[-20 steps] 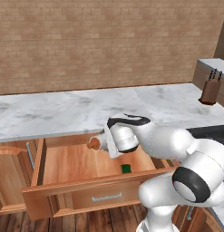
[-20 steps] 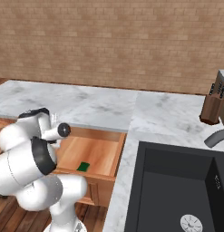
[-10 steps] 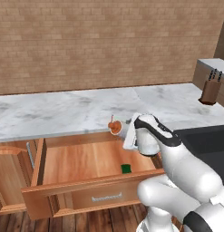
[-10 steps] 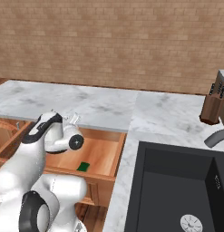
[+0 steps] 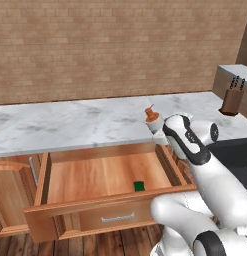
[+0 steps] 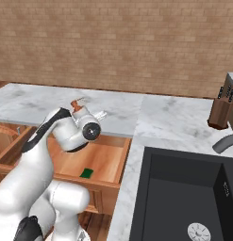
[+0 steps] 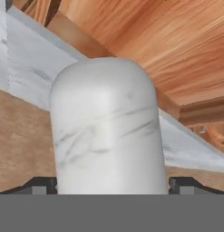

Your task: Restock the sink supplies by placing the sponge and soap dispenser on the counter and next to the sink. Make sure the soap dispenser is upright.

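Lighting: even, bright, diffuse, source not evident. Shadows: faint, soft inside the open reddish-brown wooden drawer [image 5: 100, 177]. Glare: none on the white-grey veined marble counter [image 5: 70, 125]. Hand view: close white cylindrical bottle [image 7: 106, 131] slightly soft.

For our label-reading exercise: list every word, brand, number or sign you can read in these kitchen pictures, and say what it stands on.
None can be read.
Soap dispenser, held in the gripper: plain white body, no label.
Knife block: no marking visible.
Sponge, drawer, counter and sink: plain surfaces, no print.
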You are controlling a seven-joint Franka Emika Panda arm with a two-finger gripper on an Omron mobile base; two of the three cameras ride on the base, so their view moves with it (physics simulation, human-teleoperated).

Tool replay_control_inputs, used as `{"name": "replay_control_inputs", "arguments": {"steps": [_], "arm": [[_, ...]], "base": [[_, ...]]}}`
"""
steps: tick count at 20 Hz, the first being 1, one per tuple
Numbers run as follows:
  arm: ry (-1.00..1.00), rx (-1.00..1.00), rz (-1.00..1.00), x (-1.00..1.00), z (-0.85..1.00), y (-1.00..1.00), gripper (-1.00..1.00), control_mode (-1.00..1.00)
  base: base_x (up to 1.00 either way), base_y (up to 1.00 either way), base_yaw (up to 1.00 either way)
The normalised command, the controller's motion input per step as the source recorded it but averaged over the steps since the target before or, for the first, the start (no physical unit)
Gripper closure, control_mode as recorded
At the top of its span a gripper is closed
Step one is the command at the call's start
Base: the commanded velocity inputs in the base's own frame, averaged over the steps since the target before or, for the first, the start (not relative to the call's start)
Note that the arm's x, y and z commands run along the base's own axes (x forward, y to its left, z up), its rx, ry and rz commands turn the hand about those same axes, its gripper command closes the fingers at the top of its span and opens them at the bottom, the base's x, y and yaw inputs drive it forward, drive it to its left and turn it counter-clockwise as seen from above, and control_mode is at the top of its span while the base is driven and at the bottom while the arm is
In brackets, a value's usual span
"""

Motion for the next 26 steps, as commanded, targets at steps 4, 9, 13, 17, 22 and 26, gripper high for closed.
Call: {"name": "replay_control_inputs", "arguments": {"steps": [4, 9, 13, 17, 22, 26], "arm": [[0.06, 0.35, 0.00, 0.04, -0.07, -0.99, 1.00, -1.00], [0.00, 0.34, 0.04, 0.10, -0.27, -0.87, 1.00, -1.00], [0.00, 0.24, 0.06, 0.19, -0.27, -0.90, 1.00, -1.00], [0.08, 0.15, 0.02, 0.19, -0.04, -0.79, 1.00, -1.00], [0.06, 0.03, 0.00, 0.29, -0.09, -0.56, 1.00, -1.00], [0.00, 0.00, 0.00, 0.39, -0.37, -0.43, 1.00, -1.00]], "base": [[0.00, 0.00, 0.00], [0.00, 0.00, 0.00], [0.00, 0.00, 0.00], [0.00, 0.00, 0.00], [0.00, 0.00, 0.00], [0.00, 0.00, 0.00]]}}
